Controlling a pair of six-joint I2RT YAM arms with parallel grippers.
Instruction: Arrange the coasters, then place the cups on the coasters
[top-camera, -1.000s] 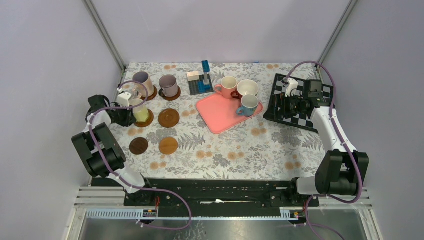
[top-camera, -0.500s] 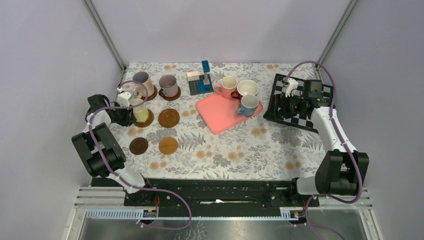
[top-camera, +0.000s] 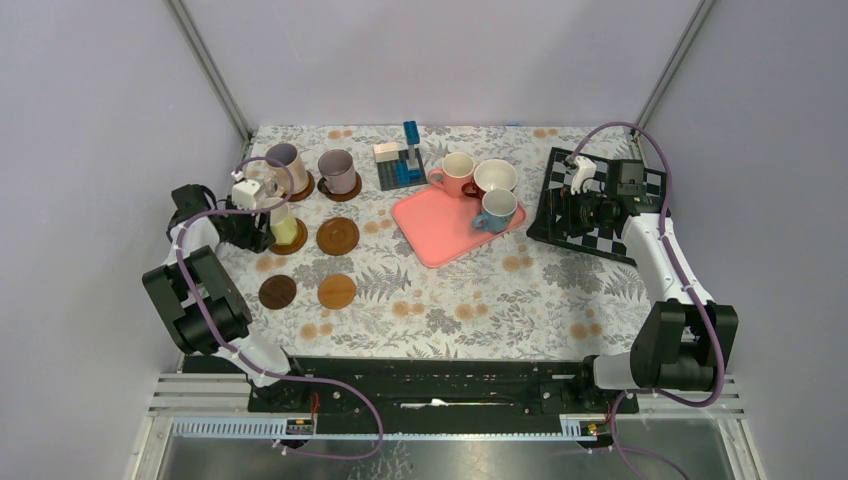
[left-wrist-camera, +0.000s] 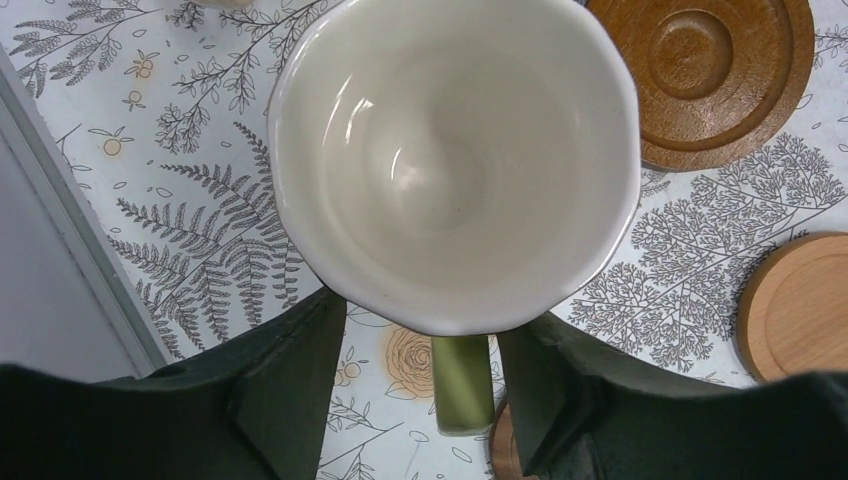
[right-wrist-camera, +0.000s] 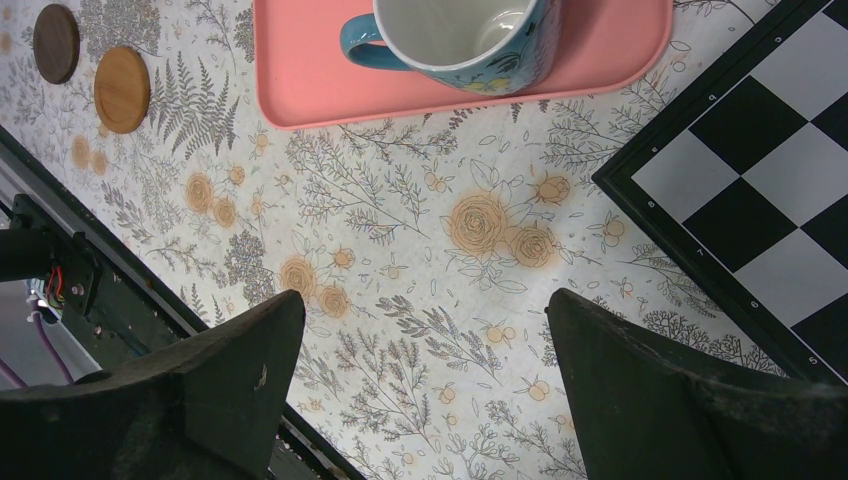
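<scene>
Left gripper (left-wrist-camera: 420, 330) has its fingers spread either side of the handle (left-wrist-camera: 462, 385) of the yellow cup (left-wrist-camera: 450, 150), not pinching it. The cup sits just right of it on a coaster (top-camera: 292, 248), handle pointing left at the wrist, so I'd back straight out leftward. Right gripper (right-wrist-camera: 420, 330) is spread wide, well apart.

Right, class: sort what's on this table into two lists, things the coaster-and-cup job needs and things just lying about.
Job: coasters, cups.
Lying about: pink tray, chessboard, building blocks.
</scene>
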